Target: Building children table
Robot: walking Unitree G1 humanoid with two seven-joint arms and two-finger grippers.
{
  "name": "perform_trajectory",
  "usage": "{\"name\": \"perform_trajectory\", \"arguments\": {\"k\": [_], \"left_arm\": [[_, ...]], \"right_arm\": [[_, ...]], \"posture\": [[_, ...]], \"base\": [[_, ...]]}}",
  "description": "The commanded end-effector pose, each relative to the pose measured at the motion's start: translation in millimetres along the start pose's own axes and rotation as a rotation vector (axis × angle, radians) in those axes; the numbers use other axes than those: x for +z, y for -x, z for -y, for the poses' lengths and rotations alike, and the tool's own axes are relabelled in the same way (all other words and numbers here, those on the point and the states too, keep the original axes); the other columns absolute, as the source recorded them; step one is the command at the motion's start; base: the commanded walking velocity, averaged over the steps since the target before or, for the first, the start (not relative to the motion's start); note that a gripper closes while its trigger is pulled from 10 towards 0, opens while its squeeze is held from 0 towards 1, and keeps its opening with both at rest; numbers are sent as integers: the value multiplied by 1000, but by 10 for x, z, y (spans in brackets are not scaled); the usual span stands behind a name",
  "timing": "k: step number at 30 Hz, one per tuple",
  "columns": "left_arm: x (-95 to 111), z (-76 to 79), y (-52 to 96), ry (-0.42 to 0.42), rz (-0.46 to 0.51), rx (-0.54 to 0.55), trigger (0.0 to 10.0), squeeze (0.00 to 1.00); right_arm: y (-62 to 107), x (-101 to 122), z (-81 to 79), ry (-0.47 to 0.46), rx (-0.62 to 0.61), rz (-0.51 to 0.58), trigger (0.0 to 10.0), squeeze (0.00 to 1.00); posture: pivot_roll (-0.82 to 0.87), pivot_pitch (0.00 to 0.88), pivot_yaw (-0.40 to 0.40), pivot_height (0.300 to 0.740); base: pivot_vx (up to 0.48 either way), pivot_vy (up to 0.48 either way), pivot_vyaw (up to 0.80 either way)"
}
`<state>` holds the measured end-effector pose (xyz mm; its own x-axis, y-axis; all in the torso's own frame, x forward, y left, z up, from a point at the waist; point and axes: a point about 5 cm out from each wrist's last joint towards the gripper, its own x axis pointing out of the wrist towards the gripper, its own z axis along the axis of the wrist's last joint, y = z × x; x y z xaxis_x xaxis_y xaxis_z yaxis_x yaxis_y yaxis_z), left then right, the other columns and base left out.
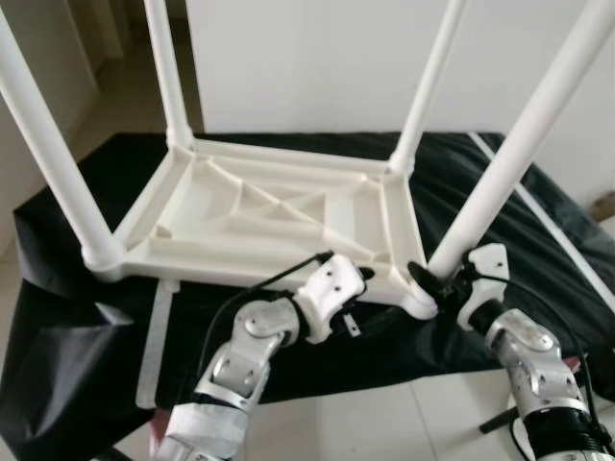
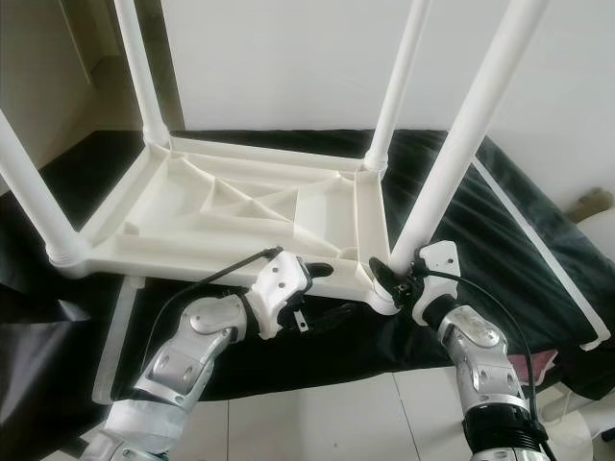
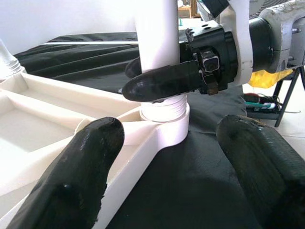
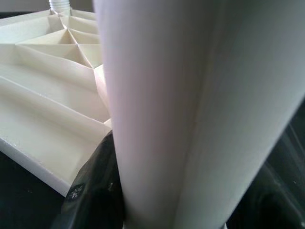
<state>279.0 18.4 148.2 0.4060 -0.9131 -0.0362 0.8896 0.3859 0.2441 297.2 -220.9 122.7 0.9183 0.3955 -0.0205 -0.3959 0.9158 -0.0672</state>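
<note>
A white plastic children's table [image 1: 250, 211] lies upside down on a black cloth [image 1: 86, 317], with its legs pointing up. At the near right corner, my right gripper [image 1: 432, 283] is shut on the base of the near right leg [image 1: 519, 154], just above its threaded socket [image 3: 164, 112]. The right wrist view looks along that leg [image 4: 190, 95] from very close, one black finger [image 4: 90, 191] pressed against it. My left gripper [image 2: 332, 288] is open at the table's front rim, beside the same corner. Its two fingers [image 3: 71, 181] straddle the rim without holding it.
The cloth covers a low surface that ends near me, above a tiled floor [image 1: 384, 413]. A loose white strip [image 1: 159, 336] lies on the cloth at the left, another [image 1: 548, 226] at the right. A white wall stands behind. A dark stand [image 1: 500, 418] is at the lower right.
</note>
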Motion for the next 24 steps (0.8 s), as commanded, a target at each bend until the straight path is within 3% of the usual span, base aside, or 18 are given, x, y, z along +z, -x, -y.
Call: {"name": "perform_trajectory", "arguments": {"k": [1, 4, 10, 14, 18, 24], "left_arm": [[13, -62, -5, -8, -8, 98, 10000, 0], [6, -49, 0, -7, -10, 94, 10000, 0], [0, -37, 4, -4, -12, 90, 10000, 0], [-8, -16, 4, 0, -15, 83, 10000, 0], [-13, -15, 2, 0, -17, 84, 10000, 0], [-12, -6, 0, 1, -18, 79, 10000, 0]], "right_arm": [[41, -49, 4, 7, -21, -17, 10000, 0], [49, -54, -9, 29, -132, -5, 10000, 0], [42, -99, -82, -2, -219, -2, 10000, 0], [24, -189, -194, -65, -321, -30, 10000, 0], [18, -222, -233, -87, -348, -39, 10000, 0], [-5, -317, -367, -165, -525, -67, 10000, 0]], "posture": [[64, 0, -59, 740], [61, 0, -56, 740], [59, 0, -53, 740], [58, 0, -52, 740], [59, 0, -50, 740], [66, 0, -48, 740]], "base": [[0, 0, 0], [0, 0, 0], [0, 0, 0], [0, 0, 0], [0, 0, 0], [0, 0, 0]]}}
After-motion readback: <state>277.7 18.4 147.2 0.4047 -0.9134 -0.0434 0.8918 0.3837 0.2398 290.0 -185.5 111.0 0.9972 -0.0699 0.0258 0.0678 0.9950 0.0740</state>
